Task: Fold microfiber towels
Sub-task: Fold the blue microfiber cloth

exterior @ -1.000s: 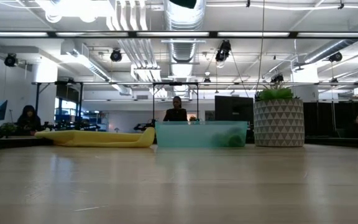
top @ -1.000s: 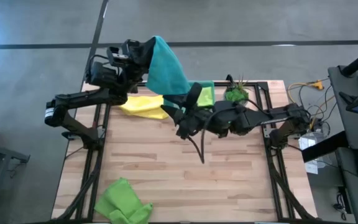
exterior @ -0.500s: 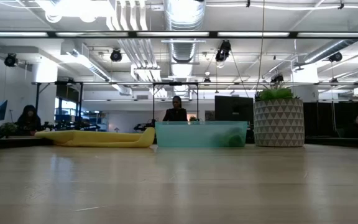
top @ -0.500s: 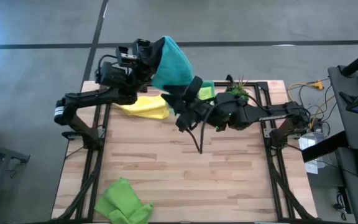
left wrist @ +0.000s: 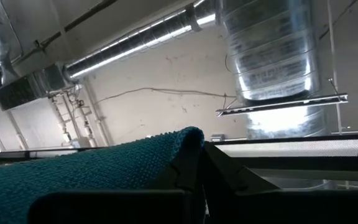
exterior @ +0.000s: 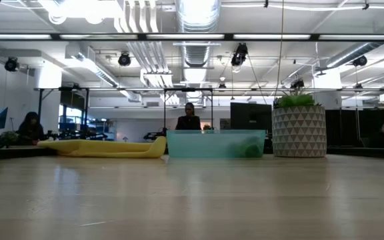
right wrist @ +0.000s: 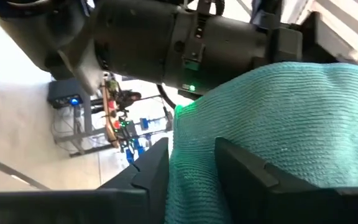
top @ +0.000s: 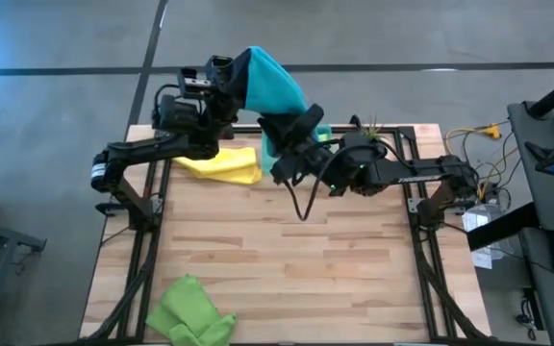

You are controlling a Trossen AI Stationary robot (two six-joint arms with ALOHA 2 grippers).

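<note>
**Q:** What do my two grippers hold?

**A:** My left gripper (top: 241,69) is raised above the table's far left edge, fingers clamped tight on a corner of the teal towel (top: 272,86), which hangs in the air. My right gripper (top: 279,142) reaches in from the right at the towel's lower edge. In its wrist view the two fingers (right wrist: 244,171) stand a little apart with teal cloth lying between them; I cannot tell if they are pinching it yet.

**Q:** What else is around?

**A:** The yellow towel (top: 224,163) lies flat at the far left of the wooden table (top: 287,259), partly under my left arm. A lime green towel (top: 188,309) sits crumpled at the near left corner, well apart. Seen from table height, a translucent green tray (exterior: 215,143) stands at the far edge, with a potted plant (exterior: 299,127) just beside it. From above, my right arm and the hanging towel cover most of the tray. People sit in the room beyond.
</note>
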